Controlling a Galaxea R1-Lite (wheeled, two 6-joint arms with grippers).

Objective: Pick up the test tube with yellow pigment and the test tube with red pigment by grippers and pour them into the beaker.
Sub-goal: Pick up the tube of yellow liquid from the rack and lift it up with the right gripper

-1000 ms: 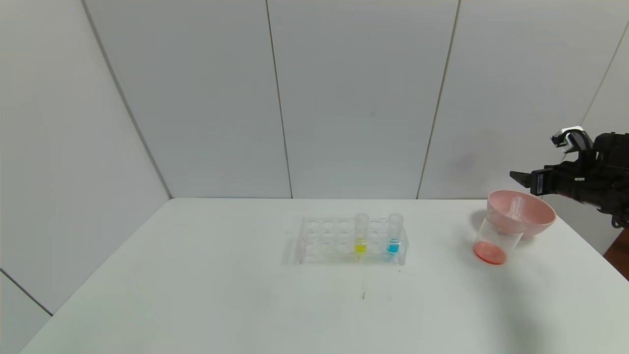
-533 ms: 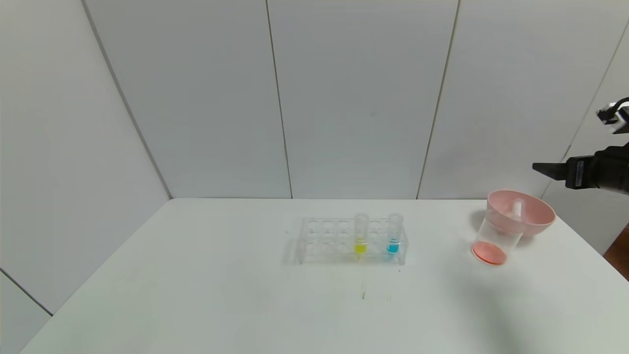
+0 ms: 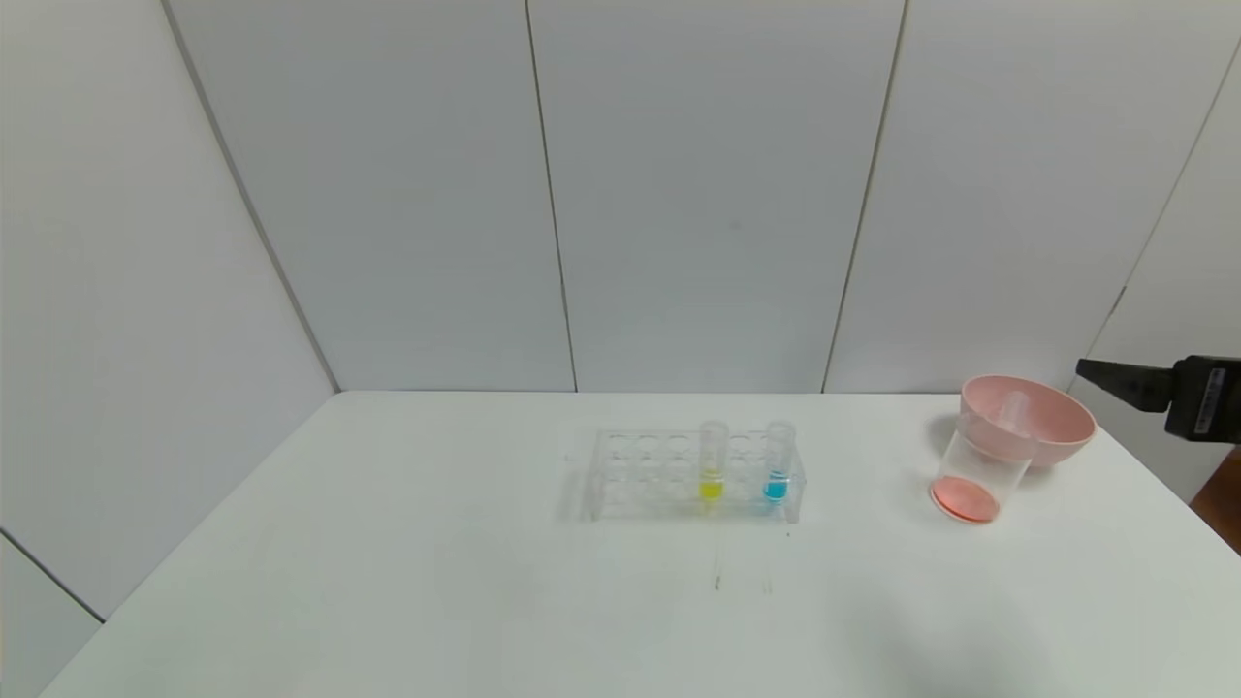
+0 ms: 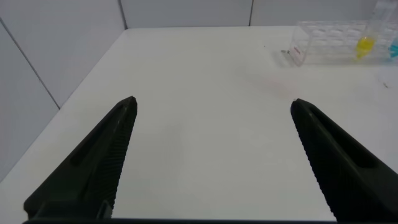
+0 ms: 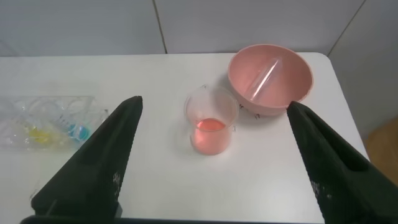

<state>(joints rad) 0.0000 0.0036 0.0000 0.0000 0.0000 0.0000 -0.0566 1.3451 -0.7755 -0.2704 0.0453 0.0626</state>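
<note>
The left gripper (image 4: 211, 112) is hanging with fingers spread wide over bare table (image 3: 388, 582), gripping nothing. The yellow tube (image 3: 713, 460) is standing upright in the rack (image 3: 630, 475) beside a blue tube (image 3: 779, 460). The right gripper (image 5: 214, 109) is gaping empty away from the beaker (image 3: 974, 480), which is containing orange-red liquid. An emptied tube (image 5: 261, 79) is lying in the pink bowl (image 3: 1062, 422).
</note>
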